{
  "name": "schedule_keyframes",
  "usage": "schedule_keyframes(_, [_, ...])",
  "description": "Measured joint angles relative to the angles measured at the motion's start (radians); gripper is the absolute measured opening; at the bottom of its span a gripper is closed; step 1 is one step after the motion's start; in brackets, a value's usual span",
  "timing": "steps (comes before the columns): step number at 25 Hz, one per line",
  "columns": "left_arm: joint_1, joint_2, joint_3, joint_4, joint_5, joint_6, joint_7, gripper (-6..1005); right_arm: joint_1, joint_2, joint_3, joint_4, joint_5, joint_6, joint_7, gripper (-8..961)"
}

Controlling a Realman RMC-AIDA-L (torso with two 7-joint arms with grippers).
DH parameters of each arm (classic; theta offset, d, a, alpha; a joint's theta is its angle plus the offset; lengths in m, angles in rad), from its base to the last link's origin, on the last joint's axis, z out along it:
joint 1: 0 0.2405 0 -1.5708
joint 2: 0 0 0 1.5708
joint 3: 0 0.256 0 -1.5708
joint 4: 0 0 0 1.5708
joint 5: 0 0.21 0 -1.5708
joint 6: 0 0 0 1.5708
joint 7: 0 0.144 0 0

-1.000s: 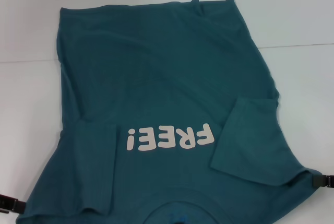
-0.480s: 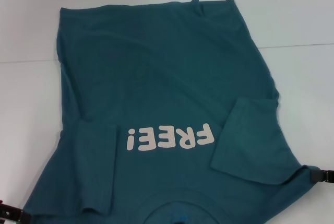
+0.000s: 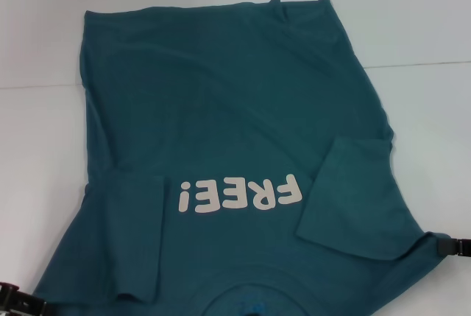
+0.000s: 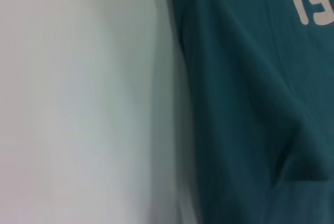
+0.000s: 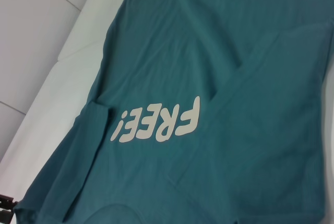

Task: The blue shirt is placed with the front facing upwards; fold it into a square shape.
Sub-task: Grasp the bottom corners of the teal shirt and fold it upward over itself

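At shoulder corners, both jaws touching blue shirt (image 3: 235, 110)

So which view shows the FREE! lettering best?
Head view: the lettering sits whole and flat-on, mid-shirt. The right wrist view also shows it whole, but slanted. The left wrist view catches only its end at the frame edge.

Quick tally: one big dark teal-blue cotton T-shirt (image 3: 235, 146), spread over one white table (image 3: 412, 29). Two short sleeves are both folded in over the front, one on the left (image 3: 129, 239), one on the right (image 3: 353, 198). There's one line of off-white "FREE!" lettering (image 3: 239, 196) – four letters plus one exclamation mark. Two dark grippers peek in at the near shoulder corners, left gripper (image 3: 22, 301) and right gripper (image 3: 452, 246). One thin seam line (image 3: 419, 63) crosses the tabletop.
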Motion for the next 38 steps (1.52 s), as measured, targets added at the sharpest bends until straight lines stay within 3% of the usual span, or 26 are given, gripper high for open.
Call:
schedule_keyframes(4, [-0.004, 0.000, -0.001, -0.015, -0.005, -0.003, 0.001, 745, 0.000, 0.000, 0.000, 0.000, 0.000, 0.000, -0.002, 74])
schedule_keyframes(7, [-0.007, 0.001, -0.001, -0.036, -0.004, -0.019, 0.001, 628, 0.000, -0.001, 0.000, 0.000, 0.000, 0.000, -0.004, 74])
schedule_keyframes(17, [-0.007, 0.003, -0.009, -0.043, -0.005, -0.037, -0.001, 401, 0.000, -0.001, 0.000, 0.000, 0.000, -0.006, -0.008, 76])
schedule_keyframes(28, [-0.003, 0.002, -0.010, -0.044, -0.006, -0.051, 0.000, -1, 0.000, 0.000, 0.000, 0.000, 0.000, -0.007, -0.008, 78])
schedule_keyframes(38, [-0.001, 0.004, -0.010, -0.043, -0.006, -0.043, 0.007, -1, -0.004, 0.002, 0.000, 0.000, 0.000, -0.007, -0.008, 80])
